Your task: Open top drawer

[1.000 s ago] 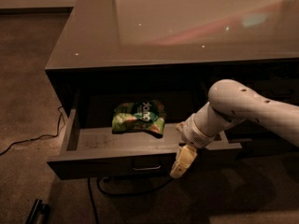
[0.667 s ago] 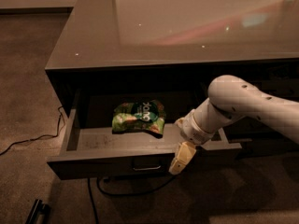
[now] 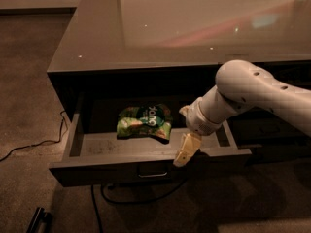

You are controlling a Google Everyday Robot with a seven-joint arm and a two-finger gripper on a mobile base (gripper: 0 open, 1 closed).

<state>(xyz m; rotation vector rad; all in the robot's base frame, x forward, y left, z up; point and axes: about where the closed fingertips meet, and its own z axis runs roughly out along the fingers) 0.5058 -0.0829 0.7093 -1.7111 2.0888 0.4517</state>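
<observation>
The top drawer (image 3: 97,173) stands pulled out from under the grey countertop (image 3: 194,28). Its flat dark front faces me, with a small metal loop handle (image 3: 152,172) at the centre, and its grey inner floor (image 3: 99,147) shows. A green snack bag (image 3: 145,123) lies inside near the middle. My gripper (image 3: 184,152) hangs at the end of the white arm (image 3: 252,91), over the drawer's front edge, right of the handle and just right of the bag.
A black cable (image 3: 29,147) runs across the carpet at the left and loops under the drawer. A dark bar-shaped object (image 3: 39,220) lies at the bottom left. Another dark drawer front (image 3: 272,130) sits behind the arm at the right.
My gripper has moved slightly up and to the left along the drawer's front edge. The drawer and the bag have not visibly moved.
</observation>
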